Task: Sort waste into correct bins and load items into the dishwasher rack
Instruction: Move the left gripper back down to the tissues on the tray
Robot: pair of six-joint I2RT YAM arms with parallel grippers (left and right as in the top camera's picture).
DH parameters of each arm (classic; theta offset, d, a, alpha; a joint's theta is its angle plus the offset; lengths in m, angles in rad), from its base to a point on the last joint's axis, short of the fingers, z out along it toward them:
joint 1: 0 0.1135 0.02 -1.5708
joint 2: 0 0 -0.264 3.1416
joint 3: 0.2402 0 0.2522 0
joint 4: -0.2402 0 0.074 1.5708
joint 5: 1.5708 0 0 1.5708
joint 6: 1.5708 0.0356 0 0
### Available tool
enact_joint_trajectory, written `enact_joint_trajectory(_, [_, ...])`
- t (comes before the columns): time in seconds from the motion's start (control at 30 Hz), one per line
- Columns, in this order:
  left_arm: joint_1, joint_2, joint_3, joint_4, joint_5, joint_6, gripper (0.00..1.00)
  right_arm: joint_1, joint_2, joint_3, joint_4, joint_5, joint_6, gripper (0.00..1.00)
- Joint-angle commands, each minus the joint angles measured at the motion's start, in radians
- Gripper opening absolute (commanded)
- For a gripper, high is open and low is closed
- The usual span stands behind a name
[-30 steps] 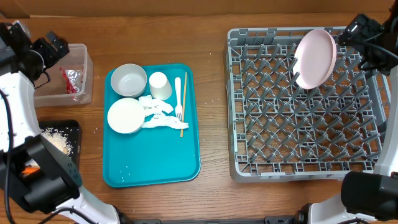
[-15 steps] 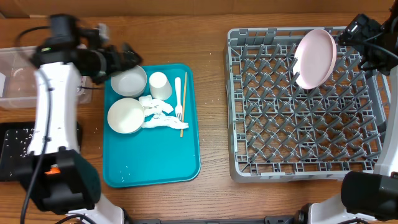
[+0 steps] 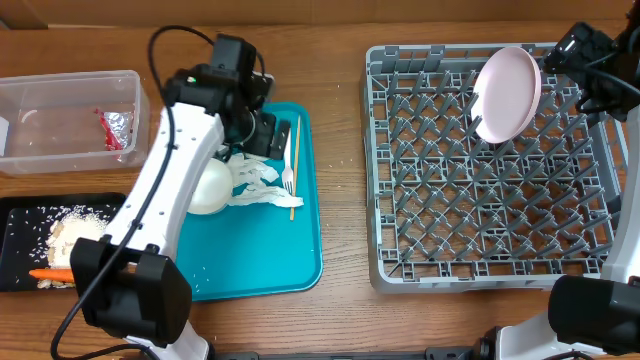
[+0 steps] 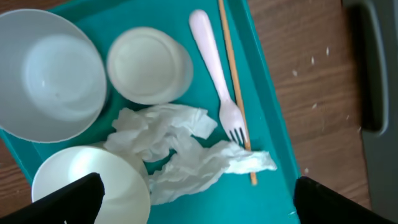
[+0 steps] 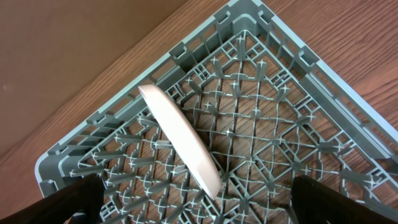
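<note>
The left gripper (image 4: 199, 202) is held open and empty over the napkins (image 4: 168, 140) on the teal tray (image 4: 258, 118). The right gripper (image 5: 199, 205) is likewise released. The pink plate (image 3: 507, 93) is propped at 12 o'clock in the rack (image 3: 470, 210).

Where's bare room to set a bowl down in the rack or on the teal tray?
Rack: all free except the pink plate at its far middle. Teal tray: near half bare; far half crowded with bowls and napkins.
</note>
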Motion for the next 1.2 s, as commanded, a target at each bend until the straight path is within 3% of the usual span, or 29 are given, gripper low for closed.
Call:
enact_joint_trajectory(0.0, [-0.033, 0.010, -0.049, -0.005, -0.038, 0.198, 1.00, 0.002, -0.008, 0.012, 0.002, 0.003, 0.002, 1.00])
enact_joint_trajectory(0.17, [-0.082, 0.010, -0.135, -0.002, -0.062, 0.303, 1.00, 0.002, -0.008, 0.012, 0.002, 0.003, 0.002, 1.00])
enact_joint_trajectory(0.7, [-0.161, 0.010, -0.329, 0.171, -0.165, 0.378, 0.99, 0.002, -0.008, 0.012, 0.002, 0.003, 0.002, 1.00])
enact_joint_trajectory(1.07, [-0.159, 0.010, -0.448, 0.316, -0.136, 0.378, 0.90, 0.002, -0.008, 0.012, 0.002, 0.003, 0.002, 1.00])
enact_joint_trajectory(1.17, [-0.158, 0.010, -0.463, 0.329, -0.166, 0.378, 0.82, 0.002, -0.008, 0.012, 0.002, 0.003, 0.002, 1.00])
